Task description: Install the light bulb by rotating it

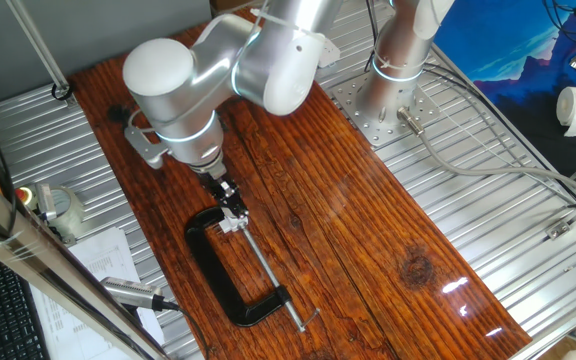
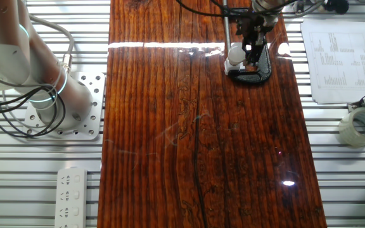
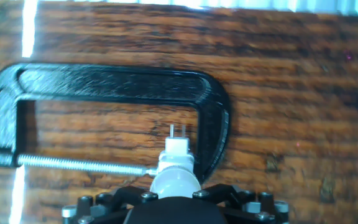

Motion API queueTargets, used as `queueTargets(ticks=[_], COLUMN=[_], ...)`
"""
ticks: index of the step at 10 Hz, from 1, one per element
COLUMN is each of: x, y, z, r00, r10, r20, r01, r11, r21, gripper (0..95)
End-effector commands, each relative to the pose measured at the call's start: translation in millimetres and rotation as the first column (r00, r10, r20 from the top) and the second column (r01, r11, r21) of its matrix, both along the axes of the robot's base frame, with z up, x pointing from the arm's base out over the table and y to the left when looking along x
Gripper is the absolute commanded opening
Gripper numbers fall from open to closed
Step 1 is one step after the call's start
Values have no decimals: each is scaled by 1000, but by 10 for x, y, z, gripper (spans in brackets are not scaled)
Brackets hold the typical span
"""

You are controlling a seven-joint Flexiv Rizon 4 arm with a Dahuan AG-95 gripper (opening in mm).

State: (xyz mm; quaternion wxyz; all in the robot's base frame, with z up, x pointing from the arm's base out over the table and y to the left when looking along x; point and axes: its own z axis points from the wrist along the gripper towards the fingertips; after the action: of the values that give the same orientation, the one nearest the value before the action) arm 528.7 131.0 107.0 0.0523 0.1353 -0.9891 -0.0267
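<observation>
Hand view: gripper [image 3: 174, 202], nearest the lens, closed on the light bulb [image 3: 176, 182], seated in the white socket [image 3: 178, 149] inside the black C-clamp [image 3: 114, 84]. One fixed view: bulb hidden beneath the arm, at the clamp's far end. The other fixed view: bulb [image 2: 235, 54] left of the fingers. Judged step: screwing in; next, rotate about the bulb's axis without tilting.

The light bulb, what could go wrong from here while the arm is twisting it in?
1. The light bulb sits over the white socket; if tilted, its thread might cross and jam.
2. The end effector works right beside the black C-clamp and its screw, so a rotation could knock them.
3. The hand view shows the fingers only at its bottom edge, so grip is hard to check; the bulb may slip.
</observation>
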Motion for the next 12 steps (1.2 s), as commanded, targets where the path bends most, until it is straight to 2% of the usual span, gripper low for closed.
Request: queueTargets(ticks=[1,2,3,4,5,6,7,8,10,12], x=[-4,-6,-9,-9,-14,-33,-45,-64,-73,-94], y=[97,124,122,123,123,104,87,55,21,-42], z=[-5,-13,-16,-18,-26,-56,-75,-108,-157,-250], r00=[960,922,886,851,826,789,770,738,692,637], r10=[276,383,459,521,560,612,635,672,720,767], r20=[50,59,64,66,60,56,57,60,61,82], r01=[-276,-382,-460,-522,-560,-611,-635,-672,-719,-768], r11=[961,924,888,853,828,791,772,740,694,640], r21=[-1,-14,-13,-11,-19,-28,-26,-22,-32,-27], gripper=[950,950,950,950,950,950,950,950,950,950])
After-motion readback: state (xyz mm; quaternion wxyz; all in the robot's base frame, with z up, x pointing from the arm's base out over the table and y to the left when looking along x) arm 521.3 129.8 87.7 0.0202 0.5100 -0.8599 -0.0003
